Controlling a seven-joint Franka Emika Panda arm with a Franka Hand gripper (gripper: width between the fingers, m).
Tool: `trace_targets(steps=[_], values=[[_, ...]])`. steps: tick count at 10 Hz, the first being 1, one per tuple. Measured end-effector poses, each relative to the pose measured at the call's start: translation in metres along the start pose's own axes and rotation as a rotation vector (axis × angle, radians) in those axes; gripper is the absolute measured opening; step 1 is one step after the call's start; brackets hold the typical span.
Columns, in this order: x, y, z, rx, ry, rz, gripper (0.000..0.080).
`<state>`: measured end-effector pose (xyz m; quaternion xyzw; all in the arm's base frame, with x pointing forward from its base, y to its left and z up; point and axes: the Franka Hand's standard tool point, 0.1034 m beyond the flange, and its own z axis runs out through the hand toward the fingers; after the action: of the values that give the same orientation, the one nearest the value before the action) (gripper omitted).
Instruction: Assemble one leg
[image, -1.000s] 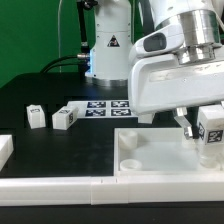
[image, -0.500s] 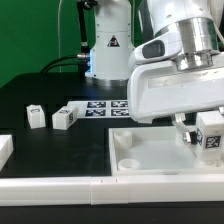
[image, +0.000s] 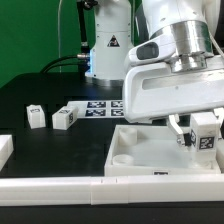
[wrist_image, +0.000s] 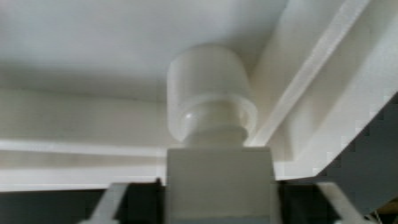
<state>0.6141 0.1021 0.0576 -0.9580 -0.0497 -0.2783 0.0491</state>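
My gripper (image: 199, 129) is shut on a leg (image: 206, 134), a small white block with a black-and-white tag. It holds the leg upright at the right corner of the large flat white panel (image: 150, 152). In the wrist view the leg (wrist_image: 217, 105) runs out from between the fingers (wrist_image: 125, 203) of the gripper (wrist_image: 219, 205), with its rounded end at the mouth of the round post in the panel's corner. I cannot tell whether the leg sits in a recess. Two more legs (image: 36, 117) (image: 65, 117) lie on the black table at the exterior view's left.
The marker board (image: 104, 106) lies behind the loose legs. A white block (image: 5, 150) sits at the left edge. A long white rail (image: 70, 186) runs along the front. The robot base (image: 108, 45) stands at the back.
The gripper has turned with the leg still in it, drifting slightly to the exterior view's left. The panel's near corner has shifted a little leftward. The loose legs have not moved.
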Motion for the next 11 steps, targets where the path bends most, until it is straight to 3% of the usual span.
trace_targets(steps=[2,3,8,11], values=[[0.0,0.0,0.0,0.0,0.0,0.0,0.0603],[0.0,0.0,0.0,0.0,0.0,0.0,0.0637],[0.001,0.0,-0.001,0.002,-0.006,0.001,0.0649],[0.014,-0.003,-0.02,0.004,-0.005,-0.007,0.0649]])
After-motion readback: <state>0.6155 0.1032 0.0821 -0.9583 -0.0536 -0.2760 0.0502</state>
